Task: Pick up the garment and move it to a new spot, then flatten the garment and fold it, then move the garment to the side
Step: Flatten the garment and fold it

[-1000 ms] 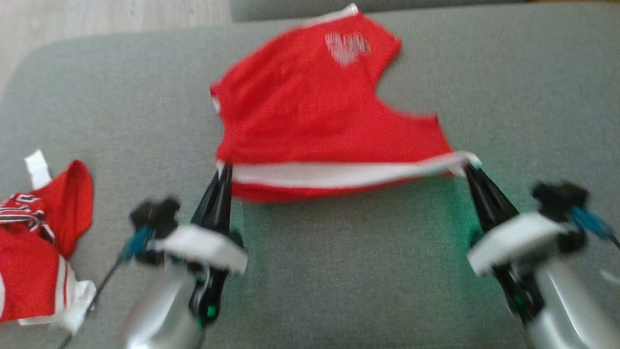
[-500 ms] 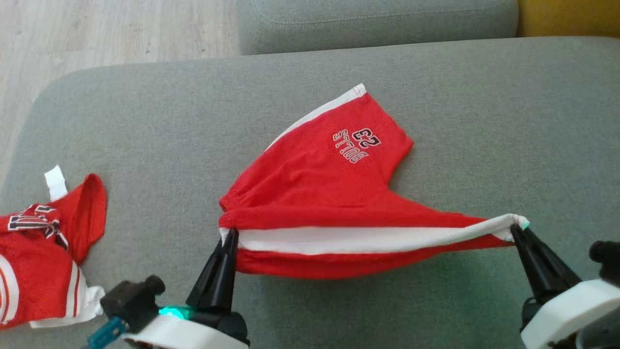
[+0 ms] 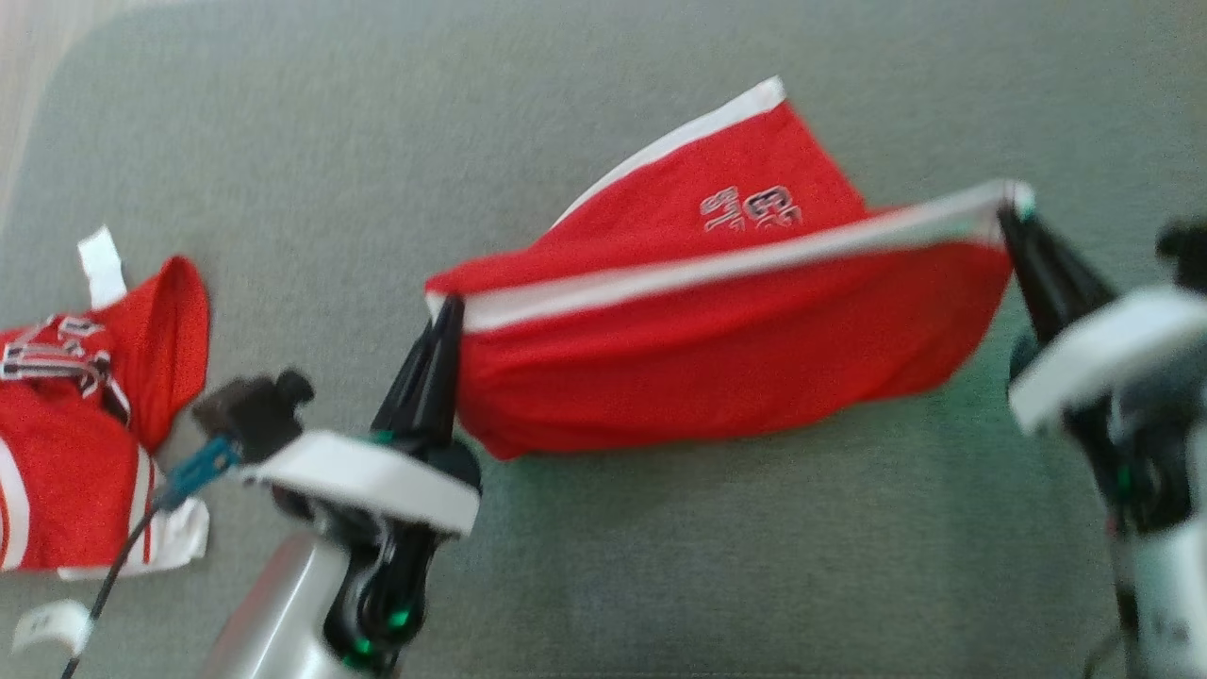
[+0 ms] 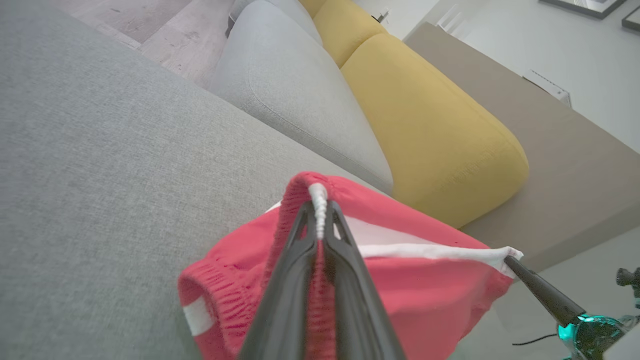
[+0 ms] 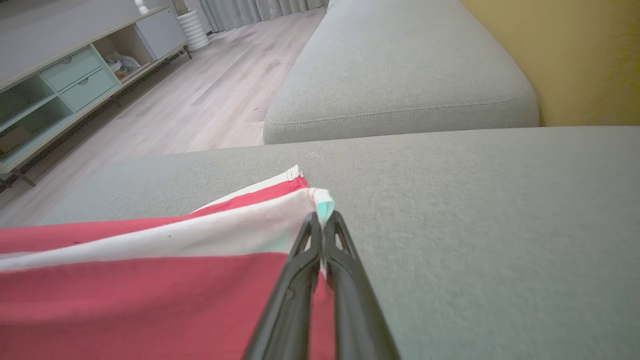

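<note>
Shorts (image 3: 717, 349) are stretched between both grippers just over the sofa (image 3: 283, 141); far leg seems to rest on it. Left gripper (image 3: 449, 316) jaws are pinched tight on the waistband corner. Right gripper (image 3: 1011, 219) jaws are clamped on the white-stripe hem corner. Fabric looks light, soft and limp, sagging between grips, so corners are best for flattening. Jersey (image 3: 66, 443) lies well apart at left.
</note>
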